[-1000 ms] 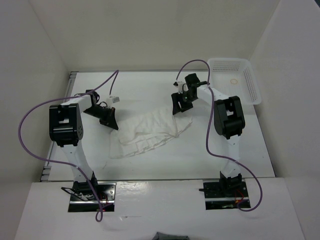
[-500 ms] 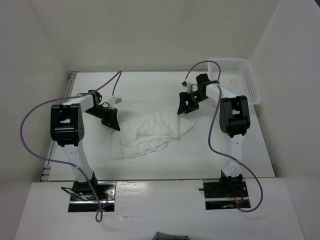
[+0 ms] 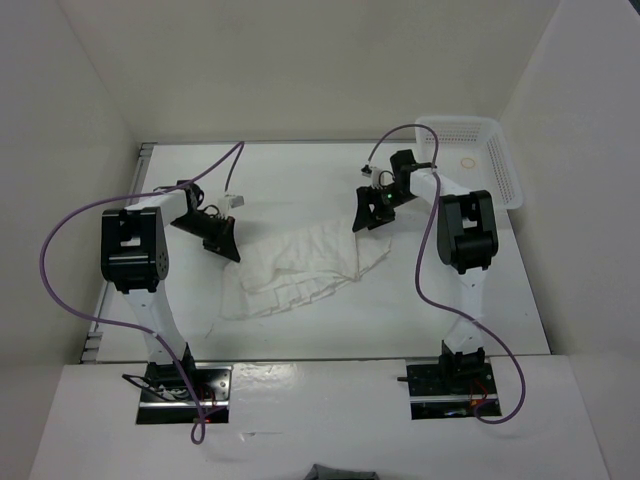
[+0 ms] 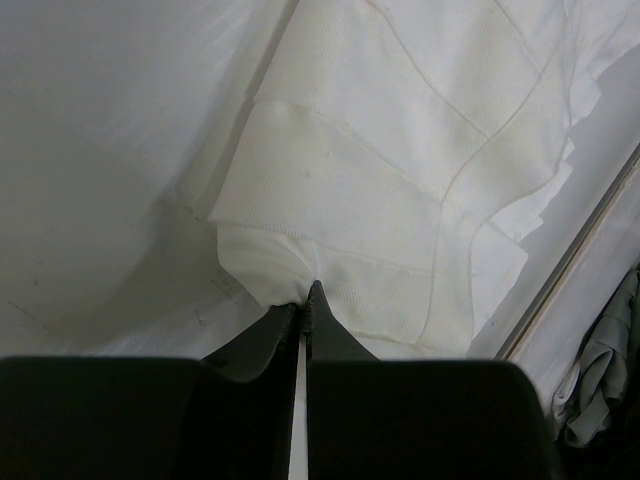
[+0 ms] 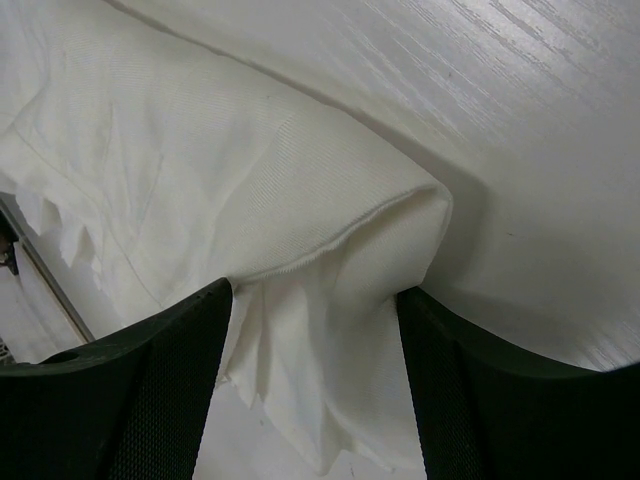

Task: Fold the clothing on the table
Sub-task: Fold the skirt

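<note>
The clothing is a white pleated garment lying crumpled and partly doubled over in the middle of the table. My left gripper sits at the garment's left end. In the left wrist view the left gripper is shut, pinching a corner of the clothing. My right gripper hovers at the garment's far right end. In the right wrist view the right gripper stands open, its fingers wide apart on either side of a thick fold of the clothing without pressing it.
A white lattice basket stands at the table's far right corner with a small ring inside. White walls close in the table on three sides. Purple cables loop above both arms. The table's grey rim runs close to the garment's near edge.
The right gripper has turned a little, and its jaws have widened off the fold. The left gripper has kept its hold and barely moved.
</note>
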Available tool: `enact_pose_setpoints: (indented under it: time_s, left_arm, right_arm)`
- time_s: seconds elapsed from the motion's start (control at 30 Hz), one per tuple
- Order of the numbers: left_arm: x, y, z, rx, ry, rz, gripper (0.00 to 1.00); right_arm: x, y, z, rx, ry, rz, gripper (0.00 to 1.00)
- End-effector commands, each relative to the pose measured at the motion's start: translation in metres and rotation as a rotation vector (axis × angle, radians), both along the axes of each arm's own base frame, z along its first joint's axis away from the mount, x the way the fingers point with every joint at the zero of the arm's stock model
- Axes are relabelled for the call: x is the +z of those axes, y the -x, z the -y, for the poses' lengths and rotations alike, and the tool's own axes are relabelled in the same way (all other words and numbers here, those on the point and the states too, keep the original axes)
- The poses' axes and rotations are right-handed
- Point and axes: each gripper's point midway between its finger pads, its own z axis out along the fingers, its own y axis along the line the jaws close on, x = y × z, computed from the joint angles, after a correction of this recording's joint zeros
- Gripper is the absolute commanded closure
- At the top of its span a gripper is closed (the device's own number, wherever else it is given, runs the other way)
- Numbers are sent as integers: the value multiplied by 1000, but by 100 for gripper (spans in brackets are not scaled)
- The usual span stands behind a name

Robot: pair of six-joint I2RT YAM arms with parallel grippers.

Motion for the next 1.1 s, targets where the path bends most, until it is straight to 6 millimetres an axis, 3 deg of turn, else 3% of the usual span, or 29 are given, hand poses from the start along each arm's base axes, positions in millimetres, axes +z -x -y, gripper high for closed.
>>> enact_pose_setpoints:
  time_s: [0.0, 0.27, 0.57, 0.7, 0.87, 0.97, 1.07]
  left_arm:
    - [12, 3, 8, -45, 49, 38, 95]
    - [13, 5, 10, -45, 59, 30, 95]
    - [12, 3, 9, -45, 59, 30, 95]
    - [12, 3, 9, -45, 59, 30, 95]
    - [12, 3, 9, -45, 59, 30, 95]
    - [12, 3, 9, -45, 59, 30, 95]
    - [12, 3, 9, -45, 59, 30, 95]
  right_arm:
    - [2, 5, -8, 36, -21, -13, 28]
    - [5, 7, -12, 50, -47, -11, 28]
    - [1, 10, -27, 72, -9, 0, 38]
    - [-4, 10, -28, 66, 11, 6, 56]
    - [-9, 7, -22, 52, 57, 15, 89]
    - [-4, 0, -16, 20, 97, 42, 99]
    - [20, -17, -11, -52, 162, 108, 100]
